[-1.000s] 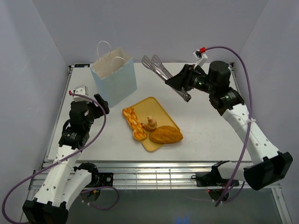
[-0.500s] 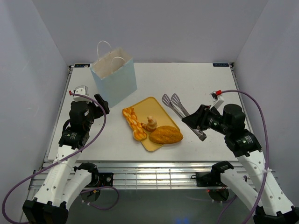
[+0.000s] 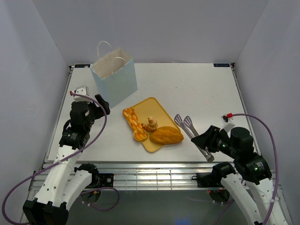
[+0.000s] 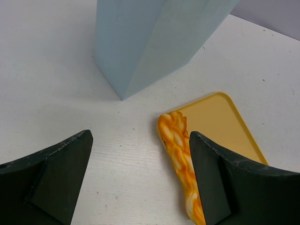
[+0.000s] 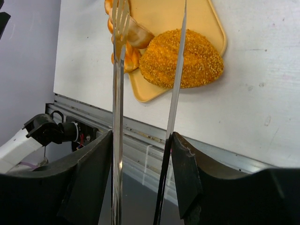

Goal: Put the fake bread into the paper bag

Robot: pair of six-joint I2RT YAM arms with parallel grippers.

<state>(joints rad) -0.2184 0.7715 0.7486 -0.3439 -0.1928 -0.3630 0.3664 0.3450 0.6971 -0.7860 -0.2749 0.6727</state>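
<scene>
The pale blue paper bag (image 3: 114, 77) stands upright at the back left; its wall also shows in the left wrist view (image 4: 154, 42). On the yellow tray (image 3: 154, 108) lie an orange braid (image 3: 131, 123), a small croissant (image 3: 150, 124) and a golden oval loaf (image 3: 166, 135). My right gripper (image 3: 206, 142) holds the metal tongs (image 3: 191, 133), near the table's front right, tong tips beside the loaf (image 5: 183, 58). My left gripper (image 3: 99, 105) is open and empty, left of the tray, with the braid (image 4: 180, 159) near its right finger.
The tray's corner (image 4: 220, 122) lies right of the braid in the left wrist view. The table's front rail (image 5: 154, 136) runs under the tongs (image 5: 117, 117). White walls close in the sides and back.
My right arm has swung the tongs from the back right, near the bag's side, down to the front right beside the loaf. The left arm has not moved.
</scene>
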